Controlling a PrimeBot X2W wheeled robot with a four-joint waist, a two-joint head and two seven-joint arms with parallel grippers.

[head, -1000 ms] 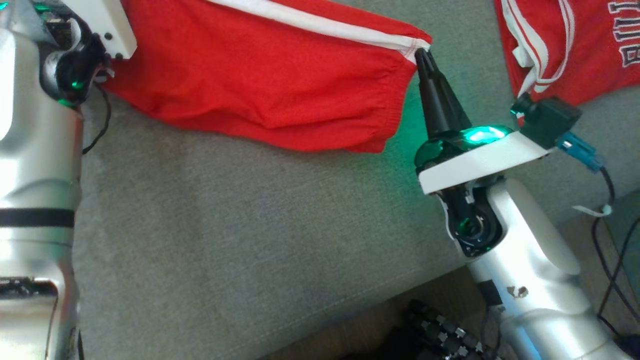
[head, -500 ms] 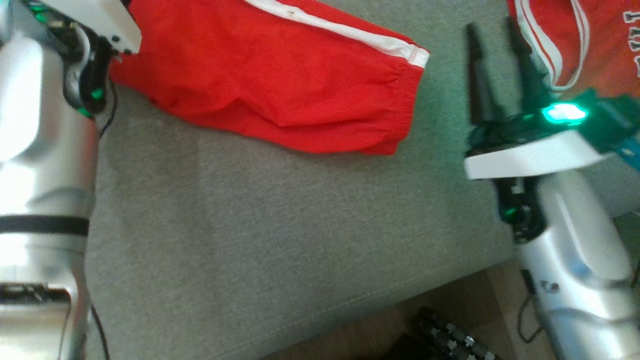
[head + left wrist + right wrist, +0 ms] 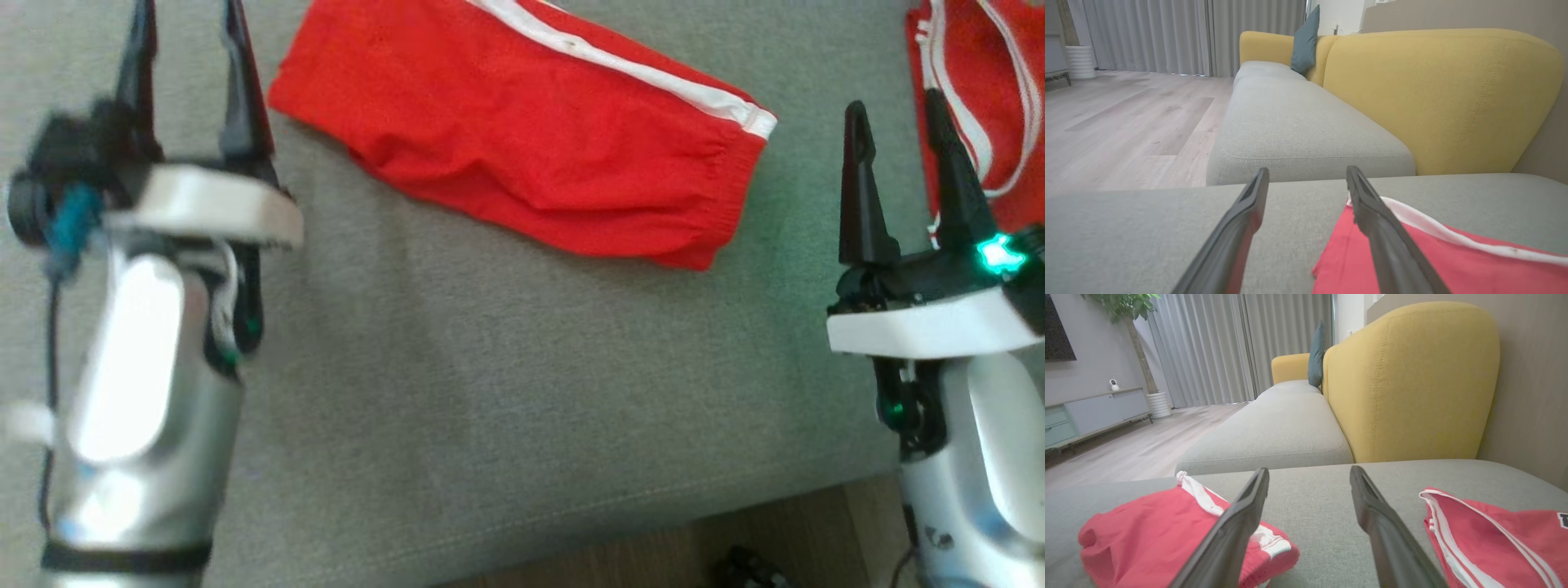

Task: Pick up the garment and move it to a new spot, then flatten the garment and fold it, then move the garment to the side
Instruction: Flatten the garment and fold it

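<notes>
**Desk:** Start at the left. What is the claw doing?

**Operator:** My left gripper [image 3: 189,33] has its two dark fingers spread wide with nothing between them. It hangs over the grey seat cushion [image 3: 490,392], at the far left. Its inner finger stands just beside the left corner of the garment; I cannot tell whether it touches the cloth.

**Desk:** And the garment itself?

**Operator:** The red garment [image 3: 539,155] lies folded on the cushion, far middle, between my two grippers. It is a long slanted shape. A white stripe [image 3: 637,69] runs along its far edge and its gathered hem points right. A few soft creases show across it.

**Desk:** The right side?

**Operator:** My right gripper [image 3: 893,102] is also wide open and holds nothing. It sits near the right end of the folded piece, apart from it, with bare cushion between its fingers. Just right of it lies a second red garment [image 3: 1004,106] with thin white lines; my outer finger crosses its edge in the head view.

**Desk:** Anything around that?

**Operator:** A yellow backrest [image 3: 1433,94] rises behind the cushion, a teal pillow [image 3: 1304,41] is farther along, and there is a wooden floor [image 3: 653,547] at the near edge.
</notes>
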